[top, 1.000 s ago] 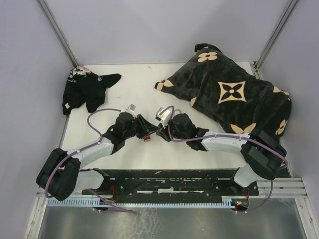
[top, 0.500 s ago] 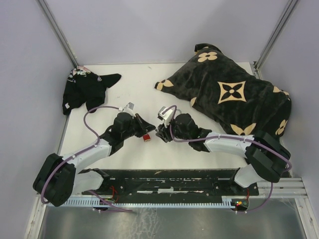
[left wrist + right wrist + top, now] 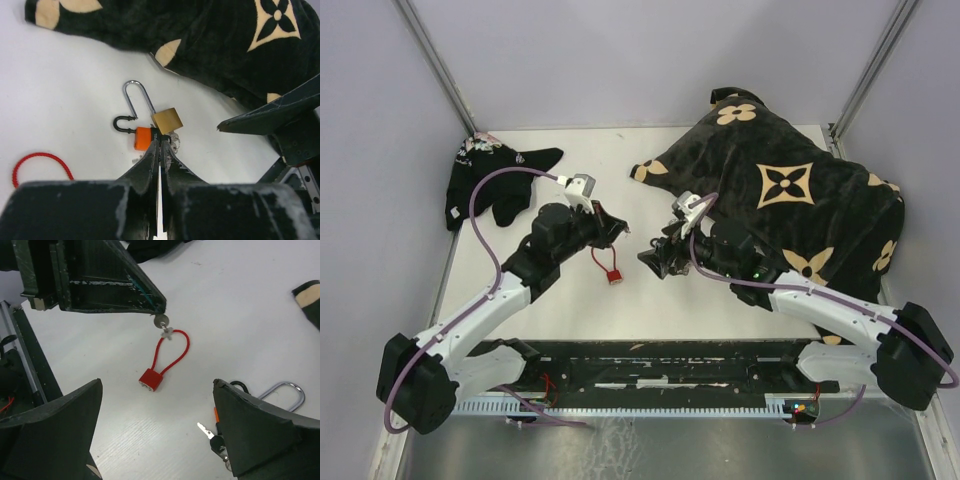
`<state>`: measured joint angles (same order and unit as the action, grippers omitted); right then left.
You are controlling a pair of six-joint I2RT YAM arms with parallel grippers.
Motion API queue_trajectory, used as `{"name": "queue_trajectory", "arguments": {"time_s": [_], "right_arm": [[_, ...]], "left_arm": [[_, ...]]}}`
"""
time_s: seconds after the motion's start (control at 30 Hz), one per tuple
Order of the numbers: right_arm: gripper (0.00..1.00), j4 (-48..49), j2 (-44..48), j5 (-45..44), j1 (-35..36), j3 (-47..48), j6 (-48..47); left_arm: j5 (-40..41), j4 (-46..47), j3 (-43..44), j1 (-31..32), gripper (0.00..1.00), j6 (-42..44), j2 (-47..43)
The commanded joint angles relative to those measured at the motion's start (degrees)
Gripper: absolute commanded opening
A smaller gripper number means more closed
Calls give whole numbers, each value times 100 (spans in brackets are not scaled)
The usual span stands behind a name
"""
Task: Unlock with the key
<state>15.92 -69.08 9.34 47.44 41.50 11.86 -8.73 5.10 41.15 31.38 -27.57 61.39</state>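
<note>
Left gripper (image 3: 617,226) is pinched tight on a small silver key (image 3: 161,320), which hangs down toward the red cable lock (image 3: 150,378). Right gripper (image 3: 655,251) is spread wide.

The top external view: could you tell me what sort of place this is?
Probably a robotics lab cell: white table between plain walls, left arm and right arm bolted on, plus red padlock.

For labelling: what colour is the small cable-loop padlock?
The cable-loop padlock is red; see right wrist view.
</note>
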Motion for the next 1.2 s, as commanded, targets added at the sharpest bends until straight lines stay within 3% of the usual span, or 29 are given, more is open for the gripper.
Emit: {"name": "queue_trajectory", "arguments": {"time_s": [0.0,0.07,0.17,0.33,0.53,0.67,0.8,1.17], "right_arm": [[99,141,393,-957,-33,-214,396],[99,379,494,-1422,-41,-466,677],[99,905,589,-1412,-59,-728,482],[99,550,484,-955,-64,-533,370],[99,1581,584,-39,-203,-923,322],[87,2179,384,1414,-628,-897,863],[83,3304,228,2248,-970,-1108,1515],[64,3929,-264,3382,-1224,-844,1932]], "left_arm": [[238,40,88,27,5,893,-312],[216,-77,160,26,4,1042,-389],[-29,-278,302,31,3,1263,-379],[-993,-21,256,29,3,1343,-273],[-1497,513,8,28,3,1222,-313],[-2002,1016,-211,22,3,1053,-355],[-2271,1247,-273,28,3,917,-356],[-2928,1586,-291,27,3,610,-433]]}}
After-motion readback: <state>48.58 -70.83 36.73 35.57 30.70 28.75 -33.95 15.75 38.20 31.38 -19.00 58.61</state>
